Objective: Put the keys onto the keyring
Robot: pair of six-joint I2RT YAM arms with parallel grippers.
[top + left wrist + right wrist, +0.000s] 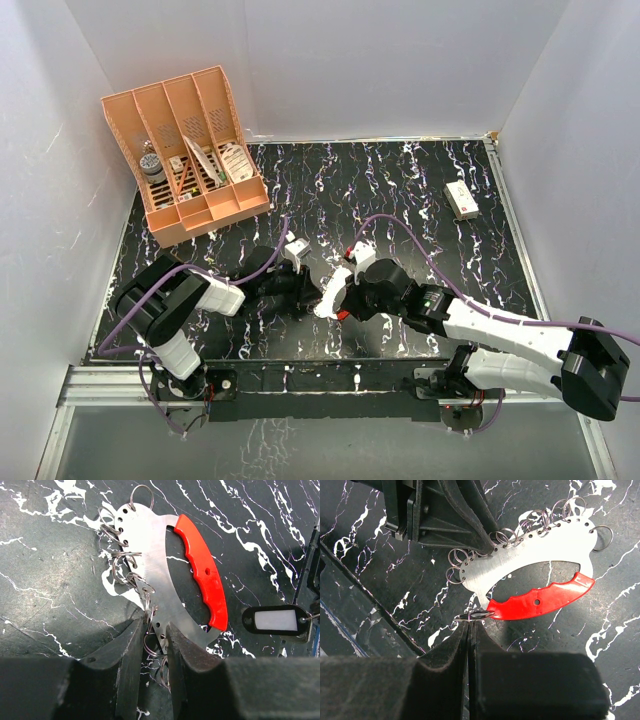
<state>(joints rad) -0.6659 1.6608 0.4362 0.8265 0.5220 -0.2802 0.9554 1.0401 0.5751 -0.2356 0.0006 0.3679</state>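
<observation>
Top external view: the keyring [328, 297] lies on the table [400, 180], a little toward 6 o'clock from its middle, between the two claws. From 9 o'clock comes the left gripper [152, 645]; its jaws are narrow and closing on the steel edge that carries the small rings. At 3 o'clock of the loop, the right gripper [469, 630] is fully closed on the keys [479, 614], a dark tag just beside the end of the red grip.

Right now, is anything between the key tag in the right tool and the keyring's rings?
Nothing loose. But the keyring turns its red grip toward the key tag; its free rings line the far edge, where the left tool is about to grip it.
</observation>
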